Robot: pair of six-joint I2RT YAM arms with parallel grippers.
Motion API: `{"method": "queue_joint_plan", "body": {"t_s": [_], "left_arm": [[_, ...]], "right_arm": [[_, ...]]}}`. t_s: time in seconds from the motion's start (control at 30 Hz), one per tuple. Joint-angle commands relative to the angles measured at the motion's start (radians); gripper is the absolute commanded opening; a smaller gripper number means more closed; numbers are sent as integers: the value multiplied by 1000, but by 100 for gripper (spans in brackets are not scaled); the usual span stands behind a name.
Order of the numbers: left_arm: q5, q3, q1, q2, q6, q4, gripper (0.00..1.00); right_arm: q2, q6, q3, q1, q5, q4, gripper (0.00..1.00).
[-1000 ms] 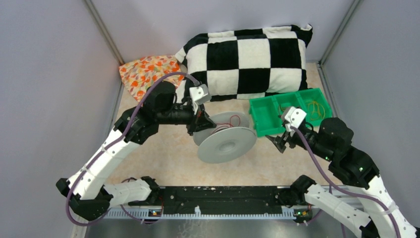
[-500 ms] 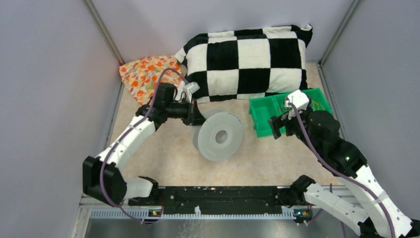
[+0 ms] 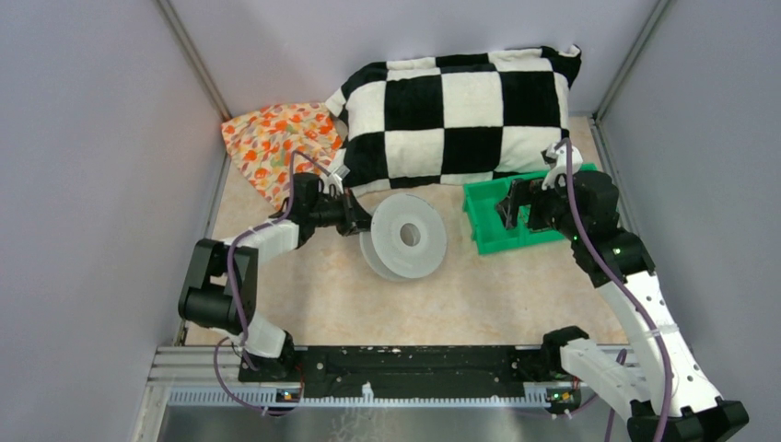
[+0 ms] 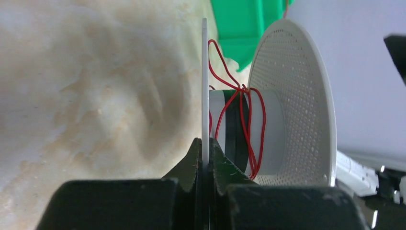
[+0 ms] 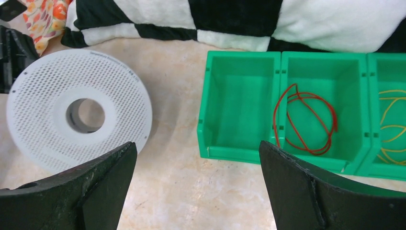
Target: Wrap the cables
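Left gripper (image 4: pixel 205 148) is clamped shut on the thin rim of one flange of the grey spool (image 3: pixel 405 238), which stands on edge; a red cable (image 4: pixel 244 124) is looped loosely round the spool's hub, one loop rising clear of it. Right gripper (image 5: pixel 197 146), to the right of the spool, has its jaws spread wide, grips nothing and is poised above the green bin (image 5: pixel 239 153). In the bin, beside the spool, a second red cable (image 5: pixel 304 120) lies coiled in the middle compartment, with yellow cables (image 5: pixel 390 129) in the compartment farthest from the spool.
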Motion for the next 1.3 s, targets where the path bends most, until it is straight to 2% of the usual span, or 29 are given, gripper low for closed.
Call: {"method": "queue_joint_plan", "body": {"t_s": [0.0,0.17,0.2,0.3,0.33,0.73,1.0,1.27], "left_arm": [[-22,-25,15,69,-158,236,0],[-31,-45,23,142,-198,320,0],[-30,-43,26,155,-194,314,6],[-64,-49,33,153,-168,275,32],[-83,-48,35,146,-152,250,35],[-253,36,47,87,21,-62,43],[-314,55,70,57,98,-132,64],[-364,95,107,1,174,-255,66]], "right_arm": [[16,70,-16,-8,-39,76,99],[12,87,-12,-9,-20,81,99],[10,85,-12,-8,-15,76,99],[5,79,-9,-8,11,49,99],[1,79,-10,-8,17,45,99],[3,95,-7,-8,-3,53,99],[8,92,-16,-8,-19,54,99],[23,84,-4,-8,-10,26,99]]}}
